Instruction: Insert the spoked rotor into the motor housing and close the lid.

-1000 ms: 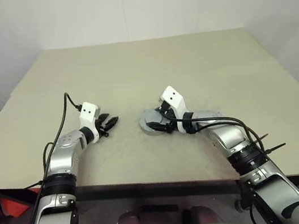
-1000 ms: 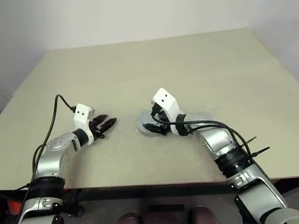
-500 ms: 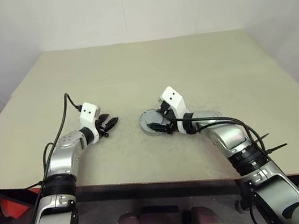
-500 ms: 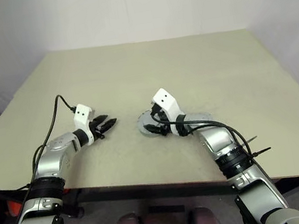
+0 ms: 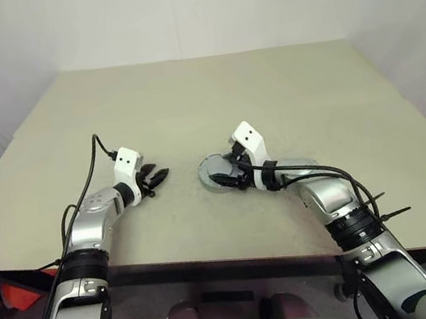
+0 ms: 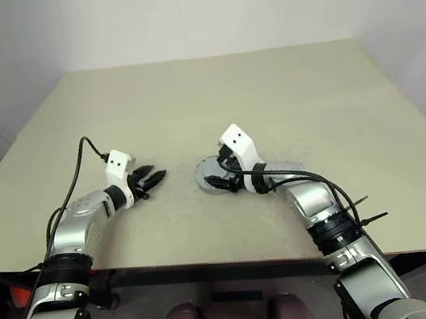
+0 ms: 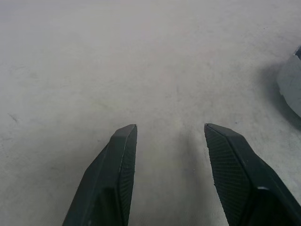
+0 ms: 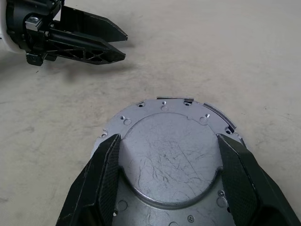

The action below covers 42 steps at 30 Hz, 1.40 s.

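Plain white walls back your pale beige counter (image 5: 283, 90), whose top is matte and faintly speckled. Your right gripper (image 8: 169, 139) stands wide apart over a round grey metal disc, the lid (image 8: 167, 160), lying flat near the middle of the counter. One black finger (image 8: 101, 179) flanks each side of its raised centre; whether the pads actually press on the metal is hard to tell. In the right wrist view the lid's raised face is smooth but scratched, ringed by a flat flange with small holes and notches, and its near part is cut off at the picture's edge. From the head views part of it is hidden behind the gripper.

Your left gripper (image 5: 158, 174) hangs just above bare counter, beside the lid but apart from it, its two ribbed, wedge-shaped fingers (image 7: 120, 183) spread about halfway and holding nothing. A pale curved edge of the lid peeks in at the side of the left wrist view.
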Each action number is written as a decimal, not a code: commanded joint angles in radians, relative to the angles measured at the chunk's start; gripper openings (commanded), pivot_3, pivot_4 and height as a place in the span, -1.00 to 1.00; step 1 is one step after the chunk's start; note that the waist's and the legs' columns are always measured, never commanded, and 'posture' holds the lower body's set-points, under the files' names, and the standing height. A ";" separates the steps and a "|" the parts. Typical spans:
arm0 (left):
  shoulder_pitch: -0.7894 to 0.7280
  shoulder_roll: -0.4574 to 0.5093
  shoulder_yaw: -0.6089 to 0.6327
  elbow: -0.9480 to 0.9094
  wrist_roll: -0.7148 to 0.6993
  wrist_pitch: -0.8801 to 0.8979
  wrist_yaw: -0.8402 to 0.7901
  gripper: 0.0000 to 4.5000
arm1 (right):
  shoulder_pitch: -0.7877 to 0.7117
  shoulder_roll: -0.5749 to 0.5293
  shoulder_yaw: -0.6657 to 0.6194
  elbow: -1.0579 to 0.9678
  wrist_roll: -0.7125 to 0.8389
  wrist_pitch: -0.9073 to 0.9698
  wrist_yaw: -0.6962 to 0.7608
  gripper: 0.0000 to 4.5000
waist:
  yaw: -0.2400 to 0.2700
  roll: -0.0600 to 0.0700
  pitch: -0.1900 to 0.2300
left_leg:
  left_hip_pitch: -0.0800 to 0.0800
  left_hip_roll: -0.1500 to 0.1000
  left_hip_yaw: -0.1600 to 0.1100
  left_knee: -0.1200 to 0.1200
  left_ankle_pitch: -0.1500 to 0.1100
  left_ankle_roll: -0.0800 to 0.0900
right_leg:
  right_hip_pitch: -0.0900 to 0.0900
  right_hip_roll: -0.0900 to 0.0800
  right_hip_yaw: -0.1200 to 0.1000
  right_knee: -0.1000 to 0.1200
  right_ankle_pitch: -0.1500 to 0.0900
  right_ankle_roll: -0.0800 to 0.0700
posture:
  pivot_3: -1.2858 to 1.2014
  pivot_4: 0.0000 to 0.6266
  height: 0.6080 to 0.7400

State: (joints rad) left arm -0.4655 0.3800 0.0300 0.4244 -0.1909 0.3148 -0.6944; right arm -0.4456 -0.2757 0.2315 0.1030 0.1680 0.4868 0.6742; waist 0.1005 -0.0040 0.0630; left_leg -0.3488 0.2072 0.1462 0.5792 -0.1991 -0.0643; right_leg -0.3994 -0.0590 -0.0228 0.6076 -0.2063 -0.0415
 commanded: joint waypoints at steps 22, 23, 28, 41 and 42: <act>-0.009 0.007 -0.001 -0.032 0.002 -0.010 -0.001 0.08 | -0.033 0.021 0.001 -0.033 -0.033 -0.030 -0.018 0.37 | -0.004 0.000 0.000 | -0.001 0.000 0.000 0.000 0.000 0.000 | -0.002 0.000 0.000 0.000 0.000 0.000 | 0.03 -1.00 1.00; -0.009 0.007 -0.001 -0.031 0.003 -0.010 -0.001 0.08 | -0.034 0.022 0.001 -0.035 -0.033 -0.030 -0.018 0.37 | -0.004 0.000 0.000 | -0.001 0.000 0.000 0.000 0.000 0.000 | -0.002 0.000 0.000 0.000 0.000 0.000 | 0.03 -1.00 1.00; -0.007 0.007 -0.003 -0.029 0.009 -0.013 0.000 0.08 | -0.035 0.019 0.004 -0.035 -0.037 -0.023 -0.018 0.37 | -0.005 0.000 0.000 | -0.001 0.000 0.000 0.000 0.000 0.000 | -0.002 0.000 0.000 0.000 0.000 0.000 | 0.03 -1.00 1.00; 0.000 0.004 -0.004 -0.038 0.009 -0.010 0.000 0.08 | -0.020 -0.013 0.036 0.009 -0.085 0.023 -0.033 0.37 | -0.004 0.000 0.000 | 0.000 0.000 0.000 0.000 0.000 0.000 | -0.001 0.000 0.000 0.001 0.000 0.000 | 0.03 -1.00 1.00; -0.001 0.004 -0.004 -0.037 0.009 -0.011 0.000 0.08 | -0.015 -0.022 0.042 0.006 -0.087 0.026 -0.026 0.37 | -0.003 0.000 0.000 | 0.000 0.000 0.000 0.000 0.000 -0.001 | 0.000 0.000 0.000 0.001 0.000 0.000 | 0.03 -1.00 1.00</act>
State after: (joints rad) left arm -0.4562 0.3794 0.0212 0.4237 -0.1784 0.3145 -0.6940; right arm -0.4628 -0.2731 0.2614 0.1096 0.1118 0.4888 0.6414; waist 0.0976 -0.0038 0.0632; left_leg -0.3484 0.2073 0.1463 0.5793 -0.1988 -0.0649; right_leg -0.3995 -0.0588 -0.0227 0.6086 -0.2062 -0.0417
